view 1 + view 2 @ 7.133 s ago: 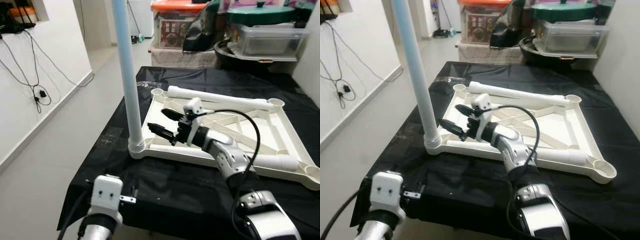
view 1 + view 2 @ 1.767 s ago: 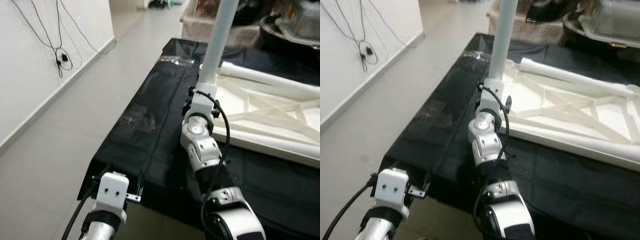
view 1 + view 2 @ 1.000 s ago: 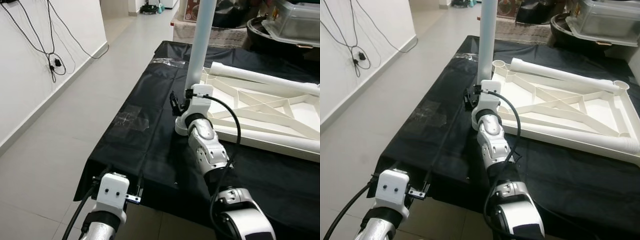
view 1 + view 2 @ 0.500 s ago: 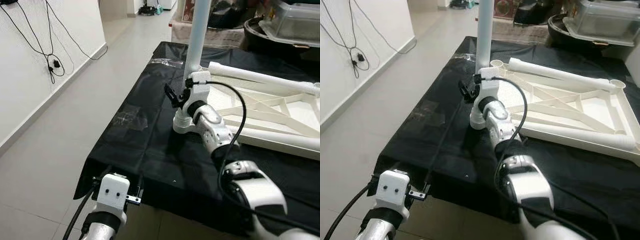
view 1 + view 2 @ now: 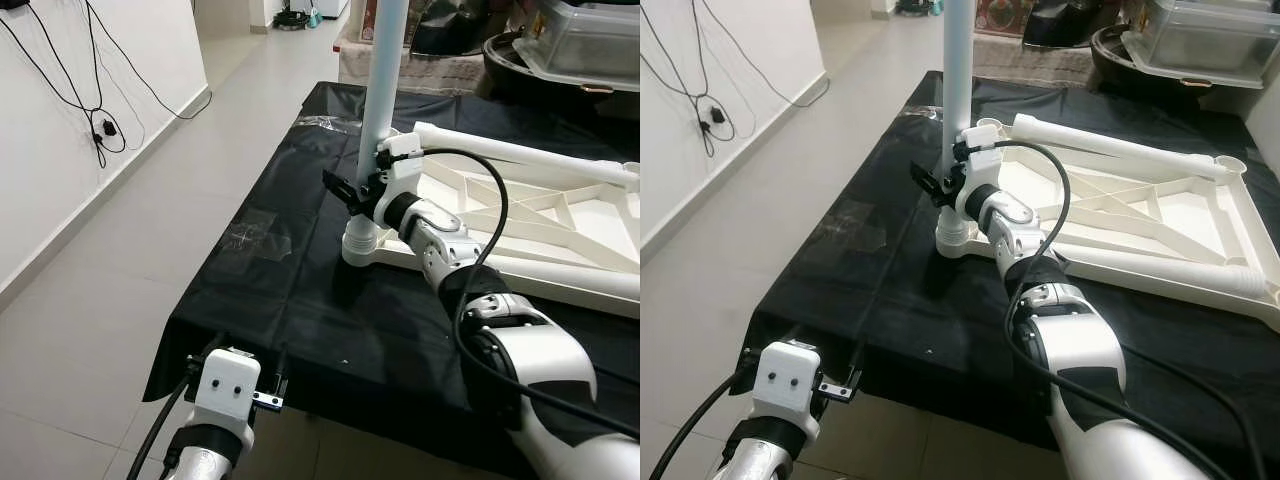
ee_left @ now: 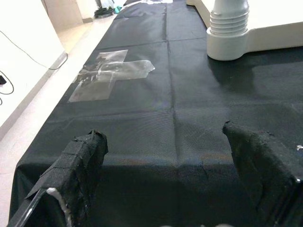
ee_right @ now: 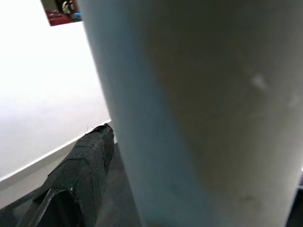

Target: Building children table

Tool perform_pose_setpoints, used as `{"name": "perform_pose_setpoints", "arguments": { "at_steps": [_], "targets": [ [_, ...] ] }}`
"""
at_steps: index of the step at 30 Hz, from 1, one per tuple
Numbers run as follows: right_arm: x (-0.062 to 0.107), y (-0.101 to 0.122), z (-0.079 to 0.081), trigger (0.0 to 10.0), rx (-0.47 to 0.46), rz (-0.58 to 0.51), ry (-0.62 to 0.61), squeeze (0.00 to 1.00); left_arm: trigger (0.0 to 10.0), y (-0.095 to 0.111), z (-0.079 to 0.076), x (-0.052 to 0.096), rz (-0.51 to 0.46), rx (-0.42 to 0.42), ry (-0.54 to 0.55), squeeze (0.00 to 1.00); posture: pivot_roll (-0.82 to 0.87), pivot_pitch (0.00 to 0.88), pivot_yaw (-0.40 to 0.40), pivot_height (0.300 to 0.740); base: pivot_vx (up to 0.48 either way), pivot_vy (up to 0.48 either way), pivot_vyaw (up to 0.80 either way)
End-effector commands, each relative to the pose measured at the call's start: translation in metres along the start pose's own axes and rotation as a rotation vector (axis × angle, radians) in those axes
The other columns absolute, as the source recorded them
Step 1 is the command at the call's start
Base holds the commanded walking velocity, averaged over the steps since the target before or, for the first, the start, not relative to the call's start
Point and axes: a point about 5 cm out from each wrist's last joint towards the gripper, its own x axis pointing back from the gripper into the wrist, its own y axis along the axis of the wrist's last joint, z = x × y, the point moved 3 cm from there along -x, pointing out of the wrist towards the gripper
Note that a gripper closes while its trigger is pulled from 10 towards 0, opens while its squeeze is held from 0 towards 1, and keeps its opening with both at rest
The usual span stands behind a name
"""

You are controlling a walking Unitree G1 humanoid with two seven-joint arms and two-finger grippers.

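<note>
Upright pale leg is being straddled, low down, by the right pincer; actual grip cannot be told. Left pincer is being held open over the black surface.

Silver jointed right arm trailing a looped black cable; left arm's white wrist block shows two screws.

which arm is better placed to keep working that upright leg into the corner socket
Right. The right pincer is already at the upright leg, just above the corner socket. The left pincer hangs open, low at the table's near edge.
</note>
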Motion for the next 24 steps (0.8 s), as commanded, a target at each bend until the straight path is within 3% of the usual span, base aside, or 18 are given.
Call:
{"name": "perform_pose_setpoints", "arguments": {
  "at_steps": [1, 17, 18, 24],
  "targets": [
    [-0.0022, 0.0039, 0.0026, 10.0, 0.026, 0.007, 0.026, 0.00, 10.0, -0.0019, -0.0007, 0.0024, 0.015, -0.004, -0.002, 0.00, 0.09, 0.131, -0.014, 0.740, 0.000, 0.000, 0.00],
    [-0.0023, 0.0130, -0.0023, 10.0, 0.039, 0.018, 0.039, 0.00, 10.0, -0.0021, -0.0014, 0.0043, 0.022, -0.004, -0.002, 0.00, 0.10, 0.142, -0.012, 0.740, 0.000, 0.000, 0.00],
    [-0.0023, 0.0127, -0.0009, 0.0, 0.039, 0.020, 0.055, 0.00, 10.0, -0.0022, -0.0015, 0.0042, 0.022, -0.005, -0.003, 0.00, 0.10, 0.142, -0.012, 0.740, 0.000, 0.000, 0.00],
    [-0.0022, 0.0100, 0.0039, 0.0, 0.035, 0.025, 0.100, 0.00, 10.0, -0.0024, -0.0015, 0.0039, 0.022, -0.005, -0.003, 0.00, 0.10, 0.141, -0.010, 0.740, 0.000, 0.000, 0.00]
  ]
}}
